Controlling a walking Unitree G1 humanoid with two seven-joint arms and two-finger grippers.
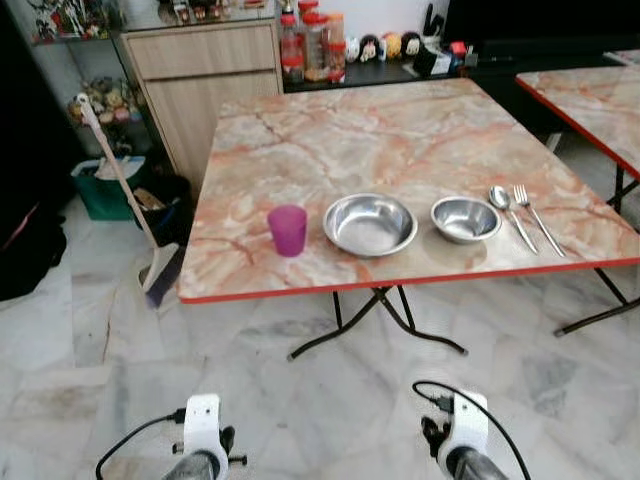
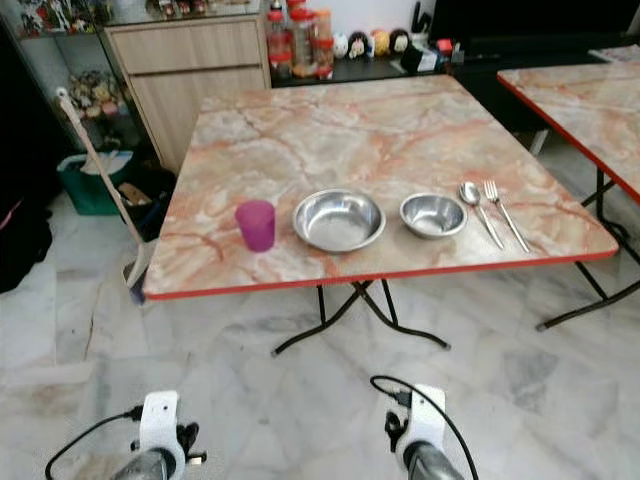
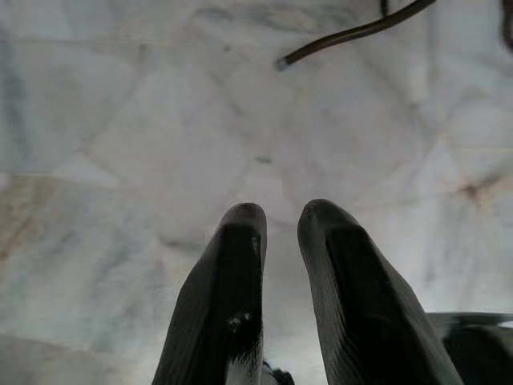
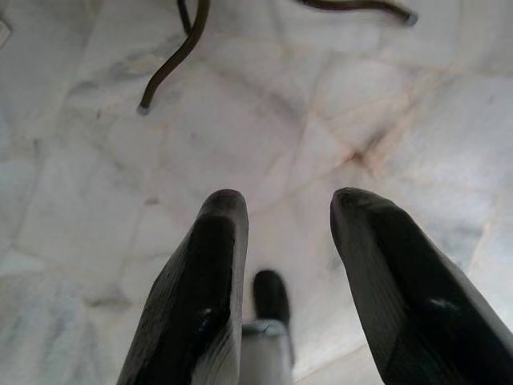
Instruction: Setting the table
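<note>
cup, two bowls, spoon, fork

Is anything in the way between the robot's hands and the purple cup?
Nothing visible blocks it. Both grippers hang low over the marble floor, left gripper, right gripper. The purple cup stands near the table's front edge, beside the large steel bowl.

Head stereo pair: looking forward and down from standing height, a little back from the tabletop; same scene in both, right eye shifted slightly sideways. Both wrist cams low, aimed down along own fingers at marble floor just in front of tabletop. Left wrist: close to floor, one table leg foot beyond left fingers. Right wrist: two leg feet beyond right fingers. Shared: floor, table legs.
</note>
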